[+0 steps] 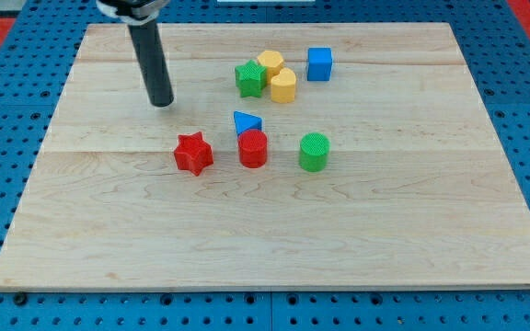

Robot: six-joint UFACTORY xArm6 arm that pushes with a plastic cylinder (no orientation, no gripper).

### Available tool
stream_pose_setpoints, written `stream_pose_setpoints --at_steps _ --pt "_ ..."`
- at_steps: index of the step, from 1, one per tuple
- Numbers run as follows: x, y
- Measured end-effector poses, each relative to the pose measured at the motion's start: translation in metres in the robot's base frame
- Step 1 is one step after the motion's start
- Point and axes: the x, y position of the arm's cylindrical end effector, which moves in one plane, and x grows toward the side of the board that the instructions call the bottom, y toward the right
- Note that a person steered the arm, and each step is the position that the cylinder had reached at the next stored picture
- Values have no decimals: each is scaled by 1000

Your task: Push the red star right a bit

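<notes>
Tip (162,103) of dark, smooth cylindrical rod, resting on bare board above and slightly to the view's left of red star (193,153), apart from it and touching no block; nothing held, nothing pushed. Star near board centre-left, its ribbed, matte faces and blunt points suggesting printed plastic. Red cylinder (253,148) just beside star on the view's right, a narrow gap between; blue triangle (246,121) touching or nearly touching that cylinder from above; green cylinder (314,152) farther right. Cluster toward the view's top: green star (249,78), two yellow blocks (277,75), blue cube (318,63). Board (109,248) of pale, straight-grained wood planks. Rightward push judged to need tip first brought down to star's left flank; little room before contact with red cylinder.
</notes>
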Motion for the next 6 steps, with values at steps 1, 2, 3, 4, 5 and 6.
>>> stream_pose_setpoints --at_steps 1,2,3,4,5,6 --pt "21 0" --pt "24 0" --pt "30 0" --pt "57 5" --pt "65 21" --pt "65 49"
